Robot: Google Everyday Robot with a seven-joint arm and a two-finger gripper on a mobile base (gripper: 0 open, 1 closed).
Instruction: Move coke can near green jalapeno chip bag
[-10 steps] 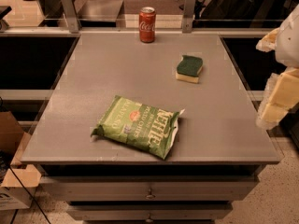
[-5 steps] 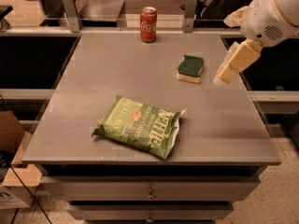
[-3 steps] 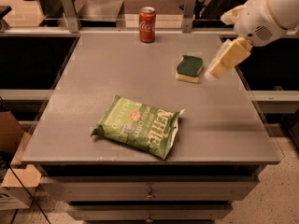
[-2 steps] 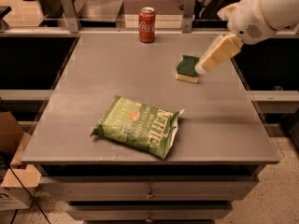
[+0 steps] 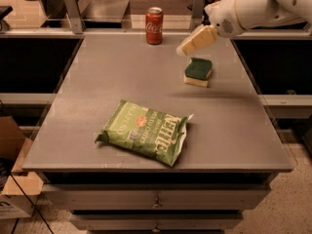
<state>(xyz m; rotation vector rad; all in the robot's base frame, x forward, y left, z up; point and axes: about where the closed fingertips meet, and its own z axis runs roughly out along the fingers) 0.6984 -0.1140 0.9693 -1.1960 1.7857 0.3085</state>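
Observation:
The red coke can (image 5: 154, 25) stands upright at the far edge of the grey table, midway along it. The green jalapeno chip bag (image 5: 144, 131) lies flat near the table's front, well apart from the can. My gripper (image 5: 196, 41) hangs above the table at the far right, just above and left of a sponge, to the right of the can and not touching it. It holds nothing that I can see.
A green-and-yellow sponge (image 5: 198, 72) lies on the grey table (image 5: 87, 91) under the gripper. Metal rail posts (image 5: 72, 6) stand behind the far edge. A cardboard box (image 5: 12, 179) sits on the floor at left. Drawers run under the table front.
My arm has swung in from the right and moved left and farther back over the sponge, toward the can. The can, bag and sponge have not moved.

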